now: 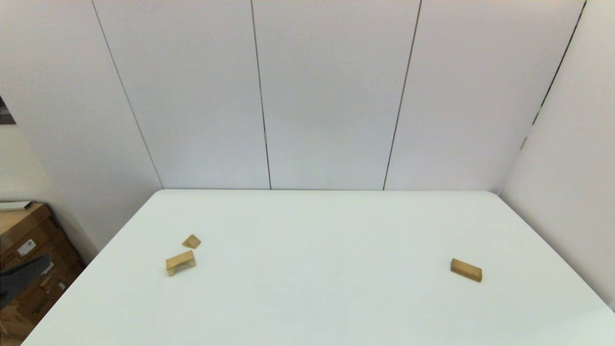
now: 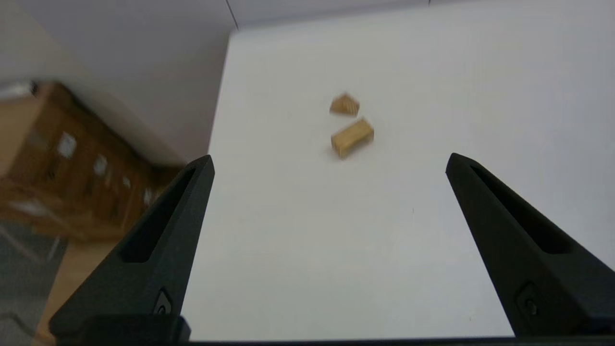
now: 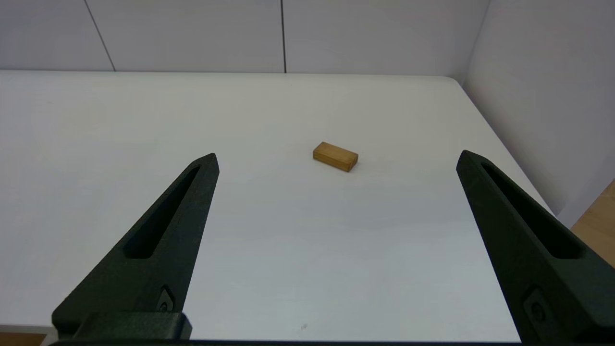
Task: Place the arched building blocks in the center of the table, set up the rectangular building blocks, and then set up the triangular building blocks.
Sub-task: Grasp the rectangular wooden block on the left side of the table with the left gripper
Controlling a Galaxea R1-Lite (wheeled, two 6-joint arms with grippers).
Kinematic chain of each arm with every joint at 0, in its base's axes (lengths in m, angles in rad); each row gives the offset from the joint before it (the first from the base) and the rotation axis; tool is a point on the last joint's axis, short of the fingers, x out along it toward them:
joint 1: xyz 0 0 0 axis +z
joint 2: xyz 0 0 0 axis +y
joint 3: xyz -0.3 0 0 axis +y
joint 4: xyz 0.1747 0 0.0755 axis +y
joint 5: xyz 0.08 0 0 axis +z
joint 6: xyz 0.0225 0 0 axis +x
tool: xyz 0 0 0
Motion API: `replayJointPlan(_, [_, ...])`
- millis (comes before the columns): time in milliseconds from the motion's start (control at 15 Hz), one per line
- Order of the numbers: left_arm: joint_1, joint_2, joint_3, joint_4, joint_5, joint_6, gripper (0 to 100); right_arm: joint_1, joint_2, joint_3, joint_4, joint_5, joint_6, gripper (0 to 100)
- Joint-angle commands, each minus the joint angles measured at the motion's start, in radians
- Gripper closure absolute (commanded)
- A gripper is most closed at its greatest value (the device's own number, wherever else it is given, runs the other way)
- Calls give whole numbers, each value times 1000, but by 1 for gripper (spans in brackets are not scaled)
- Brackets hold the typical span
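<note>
The table (image 1: 336, 307) carries three wooden blocks. The arched block (image 1: 180, 262) stands on its two short legs near the left edge, about halfway between the front and back edges, with its notch facing down. The triangular block (image 1: 191, 241) lies just behind it, toward the back edge, near it but apart. The rectangular block (image 1: 466, 269) lies flat near the right edge, well apart from the other two and turned at a slight slant to that edge.

The left gripper (image 2: 329, 161) hangs above the front left part of the table with its fingers spread wide and nothing between them; the arched block (image 2: 352, 137) and the triangular block (image 2: 345, 104) lie ahead of it, and this view is blurred, so the notch does not show there. In the head view only a dark part that may be the left arm shows beyond the left edge.

The right gripper (image 3: 336, 158) hangs above the front right part of the table, also spread wide and empty, with the rectangular block (image 3: 335, 156) lying ahead of it, untouched.
</note>
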Motion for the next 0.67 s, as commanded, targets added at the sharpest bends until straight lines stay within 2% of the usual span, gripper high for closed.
replayJointPlan(67, [27,455,-210,128,-7,8,0,0,0,2,0,1,0,0])
replayJointPlan(467, [24,794,-221,139,-9,11,0,0,0,2,0,1,0,0])
replayJointPlan(667, [21,922,-295,139,-12,-3,0,0,0,2,0,1,0,0])
